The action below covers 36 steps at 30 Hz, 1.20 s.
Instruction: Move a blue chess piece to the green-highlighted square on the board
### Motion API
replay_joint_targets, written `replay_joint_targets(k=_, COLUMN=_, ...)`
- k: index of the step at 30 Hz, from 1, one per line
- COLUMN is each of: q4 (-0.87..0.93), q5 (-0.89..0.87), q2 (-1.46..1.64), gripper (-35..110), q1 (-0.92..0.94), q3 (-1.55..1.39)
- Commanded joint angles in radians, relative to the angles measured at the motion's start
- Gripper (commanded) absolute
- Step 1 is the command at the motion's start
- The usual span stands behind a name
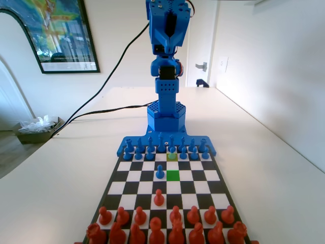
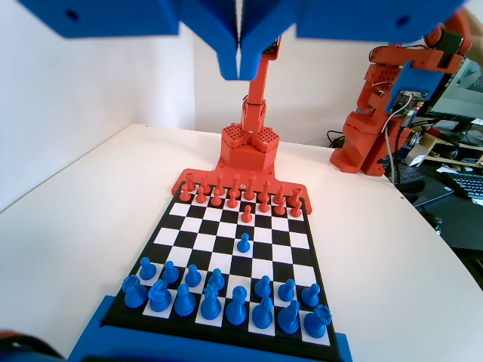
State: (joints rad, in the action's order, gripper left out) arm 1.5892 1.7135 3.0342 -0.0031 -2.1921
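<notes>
The board (image 1: pixel 116 175) has blue pieces at its far end and red pieces near the camera in the fixed view. The green-highlighted square (image 1: pixel 173 175) is bare. Just behind it, a blue pawn (image 1: pixel 172 149) stands on a duller olive square (image 1: pixel 172 157) in the pawn row. Another blue pawn (image 1: pixel 160 173) stands alone on the square left of the green one, and it appears mid-board in the wrist view as the lone blue pawn (image 2: pixel 244 243). My gripper (image 2: pixel 238 64) hangs high above the board, jaws pressed together with nothing between them. The blue arm (image 1: pixel 165 91) stands folded upright.
A lone red pawn (image 1: pixel 159 197) stands one rank ahead of the red rows, seen mid-board in the wrist view as the red pawn (image 2: pixel 247 214). The blue back row (image 1: pixel 162 145) crowds the board's far edge. White table surrounds the board.
</notes>
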Motion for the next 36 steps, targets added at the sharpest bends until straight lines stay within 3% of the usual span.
replay_joint_targets(k=1, q4=-0.012, q5=0.009, q2=0.011, gripper=1, q1=0.015, q3=0.011)
replay_joint_targets(k=32, q4=-0.012, q5=0.006, q2=0.011, gripper=2, q1=0.026, q3=0.011)
replay_joint_targets(k=36, q4=-0.012, q5=0.006, q2=0.011, gripper=7, q1=0.017, q3=0.011)
